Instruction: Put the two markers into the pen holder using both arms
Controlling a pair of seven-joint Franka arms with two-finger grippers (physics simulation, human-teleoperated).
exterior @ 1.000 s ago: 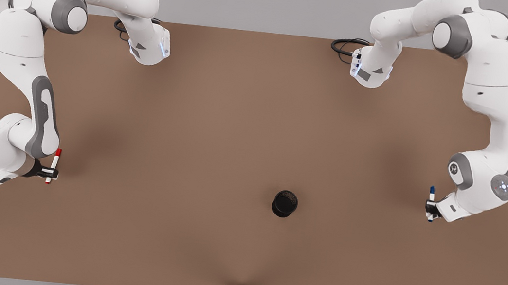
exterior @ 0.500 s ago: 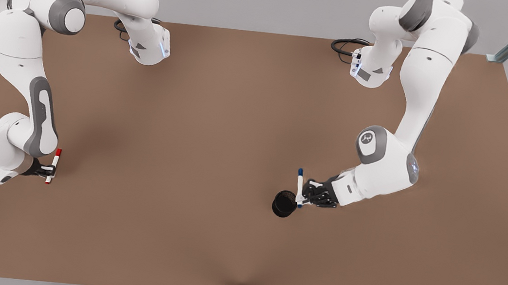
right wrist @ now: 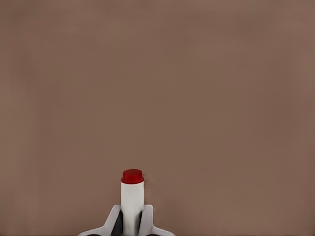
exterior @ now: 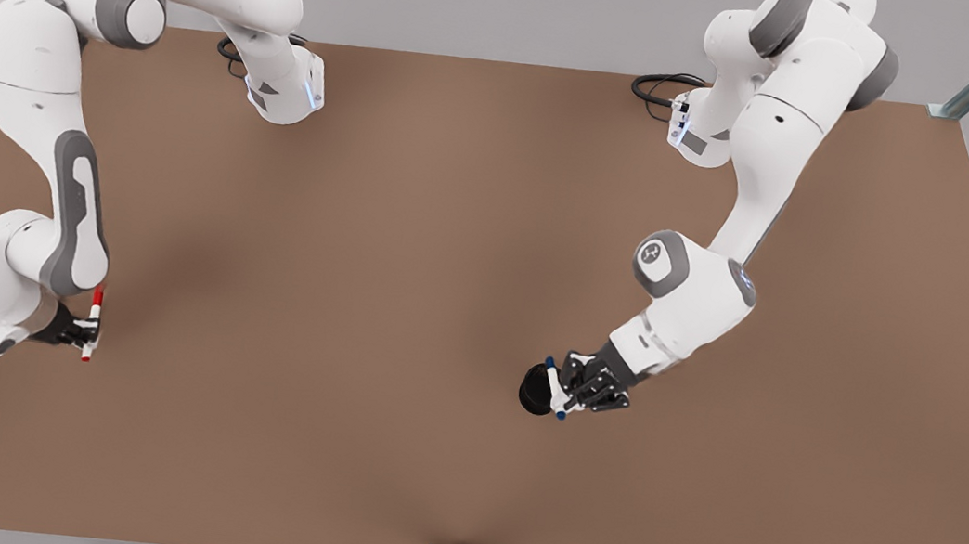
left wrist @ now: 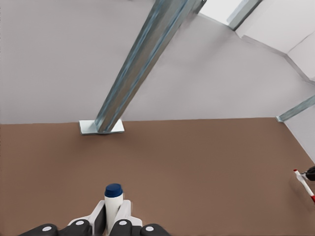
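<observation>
While the small black round pen holder (exterior: 538, 390) stands on the brown table (exterior: 408, 281), the white-barrelled blue-capped marker (exterior: 554, 387) is held tilted at its rim, on the front view's right side, clamped by the left end effector (exterior: 572, 390). Well apart, toward the front view's left, the white-barrelled red-capped marker (exterior: 92, 321) is gripped by the closed right end effector (exterior: 85, 334), above bare table.
</observation>
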